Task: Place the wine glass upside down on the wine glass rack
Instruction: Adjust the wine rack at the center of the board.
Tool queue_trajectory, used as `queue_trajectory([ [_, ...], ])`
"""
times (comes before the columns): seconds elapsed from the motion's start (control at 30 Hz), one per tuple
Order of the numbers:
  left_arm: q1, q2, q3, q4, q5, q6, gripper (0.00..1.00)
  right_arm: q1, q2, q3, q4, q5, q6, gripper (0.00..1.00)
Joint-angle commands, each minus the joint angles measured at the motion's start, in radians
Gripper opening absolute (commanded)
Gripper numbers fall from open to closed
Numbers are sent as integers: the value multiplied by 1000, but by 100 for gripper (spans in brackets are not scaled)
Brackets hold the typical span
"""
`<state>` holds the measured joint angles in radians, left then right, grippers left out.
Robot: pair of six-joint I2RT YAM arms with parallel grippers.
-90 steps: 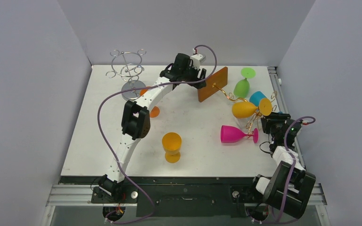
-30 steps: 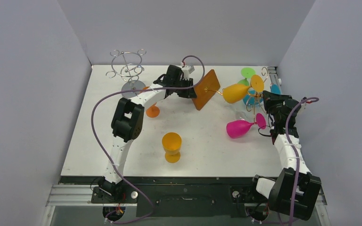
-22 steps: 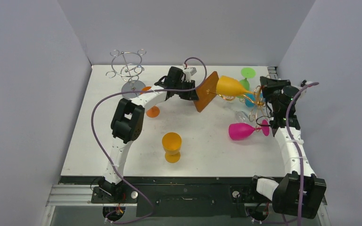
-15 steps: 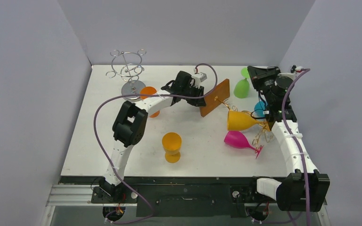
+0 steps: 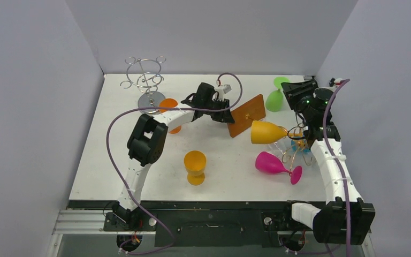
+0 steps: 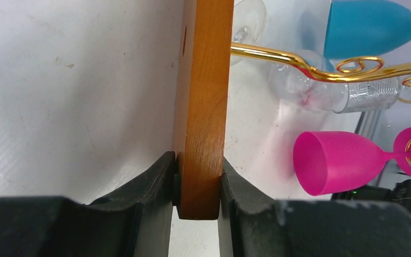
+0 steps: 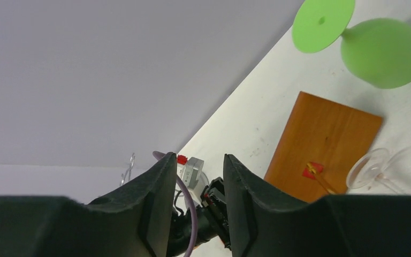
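Rack recovery stage. The left arm's fingers (image 6: 150, 187) are clamped on the edge of the wooden base (image 6: 203, 107) of the gold wire rack (image 6: 278, 56). The base stands on edge and the wire arms lie sideways over the counter (image 5: 112, 160). A yellow glass (image 5: 265, 132) lies on its side among the wire loops; whether it is hooked in cannot be told. A pink glass (image 5: 272, 163), a teal glass (image 6: 369, 27) and a clear glass (image 6: 310, 85) lie close by, and a green glass (image 7: 385, 51) stands mouth down beyond the base. The right arm's fingers (image 7: 152, 203), raised at the far right, are narrowly parted and hold nothing. The pink glass appears to be held by its foot in a loop already. The next move probably calls for setting the base flat so that the rack stands upright. The right arm can then take a glass by its stem and slide it, bowl down, into a loop.
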<state>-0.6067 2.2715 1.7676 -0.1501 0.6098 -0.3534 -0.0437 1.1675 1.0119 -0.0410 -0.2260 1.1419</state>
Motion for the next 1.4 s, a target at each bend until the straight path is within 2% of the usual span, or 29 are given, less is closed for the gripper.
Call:
queue_trajectory([
  [0.0, 22, 6, -73, 24, 94, -300, 0, -43, -83, 61, -78, -13, -73, 39],
  [0.1, 28, 2, -93, 62, 79, -359, 0, -56, -156, 69, -165, 18, -123, 51],
  [0.23, 34, 14, -99, 89, 86, -392, 0, -135, -214, 87, -196, -14, -145, 63],
  [0.33, 35, 16, -112, 105, 91, -402, 0, -179, -194, 151, -183, -58, -145, 67],
  [0.53, 37, 19, -132, 126, 108, -423, 0, -181, -69, 367, -175, -127, -157, 76],
  [0.7, 41, 20, -159, 180, 126, -477, 0, -178, -24, 508, -297, -111, -251, 77],
  [0.8, 44, 26, -176, 206, 139, -508, 0, -166, -25, 533, -393, -72, -318, 77],
  [1.13, 82, 24, -269, 345, 159, -646, 0, -159, -80, 474, -614, 16, -454, 66],
  [1.37, 87, 34, -293, 368, 163, -648, 0, -180, -161, 358, -646, -56, -532, 56],
])
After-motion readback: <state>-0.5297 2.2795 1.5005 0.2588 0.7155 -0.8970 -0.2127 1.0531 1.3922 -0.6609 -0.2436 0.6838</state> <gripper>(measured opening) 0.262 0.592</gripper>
